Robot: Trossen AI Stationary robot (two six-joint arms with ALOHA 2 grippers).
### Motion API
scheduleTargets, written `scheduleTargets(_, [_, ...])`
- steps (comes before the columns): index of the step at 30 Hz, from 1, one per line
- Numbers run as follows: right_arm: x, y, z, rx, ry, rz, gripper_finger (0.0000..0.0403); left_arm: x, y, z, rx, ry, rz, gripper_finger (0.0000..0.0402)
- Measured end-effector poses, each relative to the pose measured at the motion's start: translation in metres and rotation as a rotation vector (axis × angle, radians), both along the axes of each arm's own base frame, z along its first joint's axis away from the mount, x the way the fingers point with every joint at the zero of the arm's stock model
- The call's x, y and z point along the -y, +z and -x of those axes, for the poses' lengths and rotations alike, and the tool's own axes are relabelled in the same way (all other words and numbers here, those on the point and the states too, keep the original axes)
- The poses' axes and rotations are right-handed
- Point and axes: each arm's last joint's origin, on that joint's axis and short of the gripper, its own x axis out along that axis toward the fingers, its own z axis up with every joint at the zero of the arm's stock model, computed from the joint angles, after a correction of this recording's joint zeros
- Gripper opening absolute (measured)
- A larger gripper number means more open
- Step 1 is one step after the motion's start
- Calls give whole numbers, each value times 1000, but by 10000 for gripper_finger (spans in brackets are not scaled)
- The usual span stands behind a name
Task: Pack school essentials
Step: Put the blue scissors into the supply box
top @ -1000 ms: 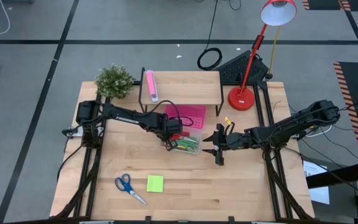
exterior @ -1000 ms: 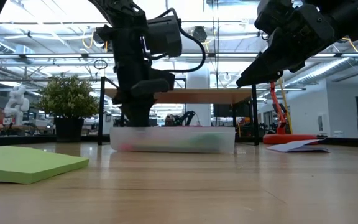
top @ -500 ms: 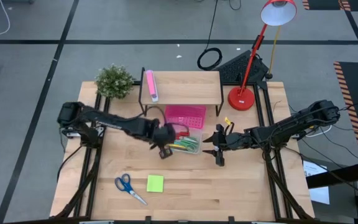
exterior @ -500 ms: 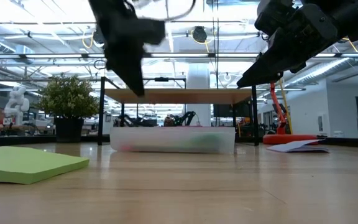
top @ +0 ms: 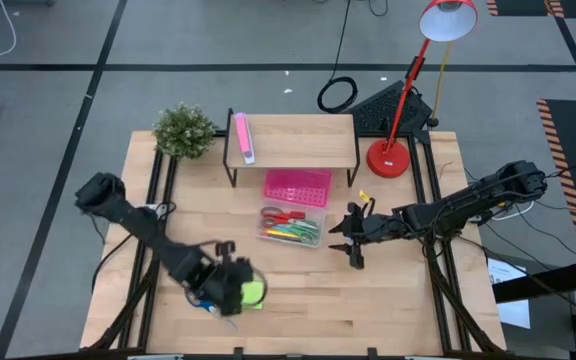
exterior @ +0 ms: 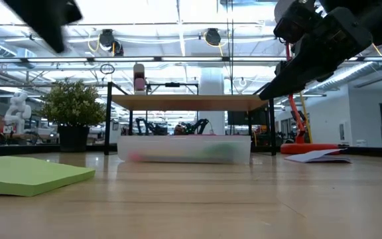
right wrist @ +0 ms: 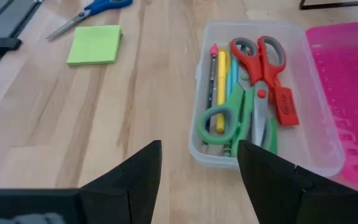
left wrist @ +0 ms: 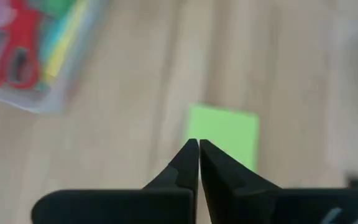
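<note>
Left hand fingers pressed together, empty, hovering over lime-green note pad at front-left of bench. Blue-handled scissors lie just beside the pad. Right hand fingers apart, empty, near clear box holding red-handled scissors, green-handled scissors and pens.

Left gripper sits over the note pad, scissors just beside it on its outer side. Box lies well beyond it toward table centre, tray behind the box. Right gripper hangs just right of the box.
</note>
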Motion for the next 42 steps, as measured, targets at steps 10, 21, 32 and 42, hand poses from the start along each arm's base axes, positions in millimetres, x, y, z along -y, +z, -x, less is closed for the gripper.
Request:
scheduleTargets(10, [-8,1,1,-1,22,-47,203,42,-7,50,-167,-116,22,123])
scheduleTargets(21, [-11,1,2,-2,22,-67,203,49,-10,85,-479,-389,12,172])
scheduleTargets(32, [-10,1,2,2,44,-29,203,42,-10,85,-544,-602,-37,172])
scheduleTargets(42, [-10,1,2,2,47,-24,203,45,-10,79,-450,-613,-67,172])
